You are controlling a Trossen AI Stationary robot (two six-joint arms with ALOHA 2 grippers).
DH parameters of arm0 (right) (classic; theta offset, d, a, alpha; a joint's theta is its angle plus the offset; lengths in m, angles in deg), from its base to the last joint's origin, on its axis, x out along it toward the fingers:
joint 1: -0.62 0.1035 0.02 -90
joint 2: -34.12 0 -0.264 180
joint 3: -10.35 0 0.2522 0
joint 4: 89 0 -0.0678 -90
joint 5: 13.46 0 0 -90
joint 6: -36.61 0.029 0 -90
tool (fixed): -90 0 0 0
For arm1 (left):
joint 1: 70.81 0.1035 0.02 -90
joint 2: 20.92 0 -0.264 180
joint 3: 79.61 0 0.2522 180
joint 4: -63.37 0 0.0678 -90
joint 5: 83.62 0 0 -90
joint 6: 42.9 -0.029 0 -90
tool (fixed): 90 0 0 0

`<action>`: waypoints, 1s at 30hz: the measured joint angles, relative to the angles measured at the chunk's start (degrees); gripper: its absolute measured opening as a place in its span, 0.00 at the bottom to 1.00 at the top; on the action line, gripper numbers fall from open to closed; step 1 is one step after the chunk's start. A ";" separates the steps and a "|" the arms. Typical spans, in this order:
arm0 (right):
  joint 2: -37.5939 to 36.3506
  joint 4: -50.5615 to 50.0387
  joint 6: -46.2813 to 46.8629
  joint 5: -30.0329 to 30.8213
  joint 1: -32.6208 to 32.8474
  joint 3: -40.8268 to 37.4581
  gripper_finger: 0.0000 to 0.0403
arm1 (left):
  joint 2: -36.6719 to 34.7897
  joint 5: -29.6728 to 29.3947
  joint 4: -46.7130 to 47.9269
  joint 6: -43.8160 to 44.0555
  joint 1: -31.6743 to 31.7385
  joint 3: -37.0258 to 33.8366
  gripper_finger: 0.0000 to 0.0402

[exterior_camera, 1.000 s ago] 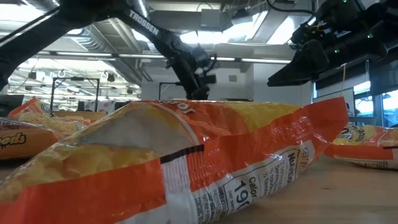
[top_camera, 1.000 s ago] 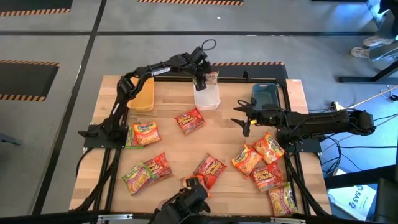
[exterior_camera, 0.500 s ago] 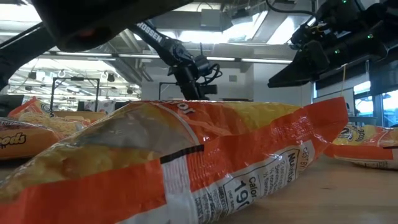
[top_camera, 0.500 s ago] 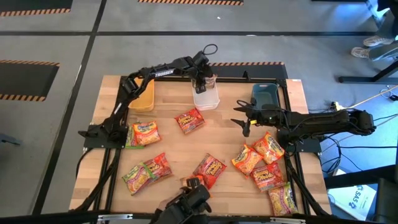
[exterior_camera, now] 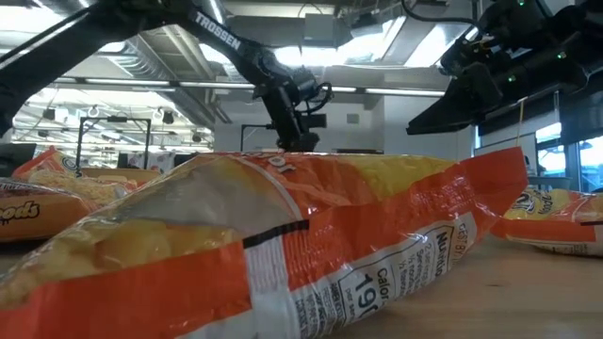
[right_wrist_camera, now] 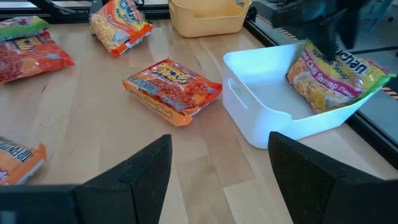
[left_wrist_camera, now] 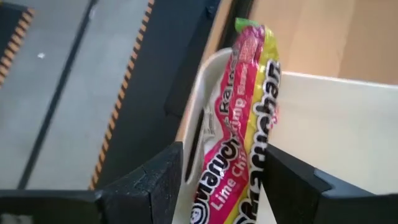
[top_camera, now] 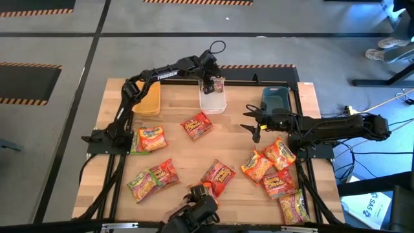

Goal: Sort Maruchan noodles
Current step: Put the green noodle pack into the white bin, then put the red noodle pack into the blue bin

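On the pale, straight-grained wooden table (top_camera: 233,139), a rounded yellow plastic bin (top_camera: 148,98) sits at about 10 o'clock. Below it, toward 9 o'clock, lie an orange-yellow packet (top_camera: 152,138) and, further toward 7 o'clock, a green-pink packet (top_camera: 141,184) touching a red one (top_camera: 165,172), all flat, glossy and crinkled.

The left gripper (top_camera: 212,82) reaches from the left post to 12 o'clock, over the far rim of the white bin (top_camera: 213,101), a smooth, round-cornered tub. Its dark fingers (left_wrist_camera: 155,186) are opening around a green-pink Maruchan packet (left_wrist_camera: 239,124); in the left wrist view the packet stands on edge between them, pink face with white lettering, yellow border, a green corner at its far end, leaning on the bin's wall. From the right wrist view that same packet (right_wrist_camera: 336,74) tilts against the bin's far corner, partly above the rim.

A red-orange packet (top_camera: 196,124) lies alone near the table's centre, just beside the white bin. Another red packet (top_camera: 218,176) lies at about 6 o'clock.

The right gripper (top_camera: 253,124) hangs above bare wood right of centre, fingers spread and holding nothing. Behind it at 1 o'clock sits the dark grey bin (top_camera: 275,99). At 4 to 5 o'clock a cluster of orange packets (top_camera: 257,165), red ones (top_camera: 278,184) and a green-pink one (top_camera: 294,207) overlap each other
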 joint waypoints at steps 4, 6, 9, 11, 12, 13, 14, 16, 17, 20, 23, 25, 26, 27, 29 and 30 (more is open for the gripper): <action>0.00 0.00 -0.09 -0.31 0.00 0.00 0.62 | -0.71 -1.86 -0.75 0.04 -0.04 0.09 0.50; 0.00 0.00 -0.13 -0.31 0.00 0.00 0.62 | -0.71 -2.23 -0.29 0.02 0.23 0.09 0.50; 0.00 0.01 -0.16 -0.31 0.00 0.00 0.62 | -1.10 -2.14 0.93 0.01 -0.08 0.09 0.49; 0.00 -0.09 -0.16 -0.31 0.00 0.00 0.62 | -2.77 -2.83 2.90 -0.61 -1.34 -0.04 0.49; 0.00 -0.28 -0.18 -0.31 0.00 0.00 0.62 | -3.82 -3.95 2.59 -1.29 -2.10 0.01 0.49; 0.00 -0.56 -0.18 -0.30 0.00 0.00 0.62 | -5.02 -5.00 2.63 -1.55 -2.81 0.06 0.49; 0.00 -0.63 -0.20 -0.31 0.00 0.00 0.62 | -6.27 -5.81 3.27 -1.57 -3.49 0.09 0.49; 0.00 -0.60 -0.20 -0.29 0.00 0.00 0.62 | -8.60 -6.17 5.13 -1.22 -4.44 0.09 0.49; 0.00 -0.60 -0.20 -0.30 0.00 0.00 0.62 | -9.79 -6.10 6.26 -0.84 -5.05 0.09 0.49; 0.00 -0.60 0.06 -0.31 0.00 0.00 0.62 | -13.79 -5.27 10.33 2.19 -7.68 0.09 0.49; 0.01 -1.32 0.02 -0.32 0.04 0.00 0.62 | -17.02 -4.54 14.88 8.70 -11.38 0.11 0.49; 0.39 -1.83 -0.16 -1.49 0.04 0.00 0.62 | -18.12 -4.91 17.85 11.27 -14.44 0.11 0.49; 0.41 -2.13 -0.17 -2.44 0.04 0.00 0.62 | -18.65 -5.15 19.41 12.31 -15.97 0.09 0.49; 0.77 -1.54 -0.17 -3.20 0.04 0.00 0.62 | -18.95 -5.78 21.18 13.22 -17.62 0.09 0.49; 1.40 -0.96 -0.15 -4.75 0.04 0.04 0.62 | -19.10 -7.26 23.30 15.29 -21.00 0.11 0.49; 1.80 -0.49 -0.08 -5.51 0.04 0.04 0.62 | -19.05 -7.52 24.88 16.33 -22.55 -0.25 0.49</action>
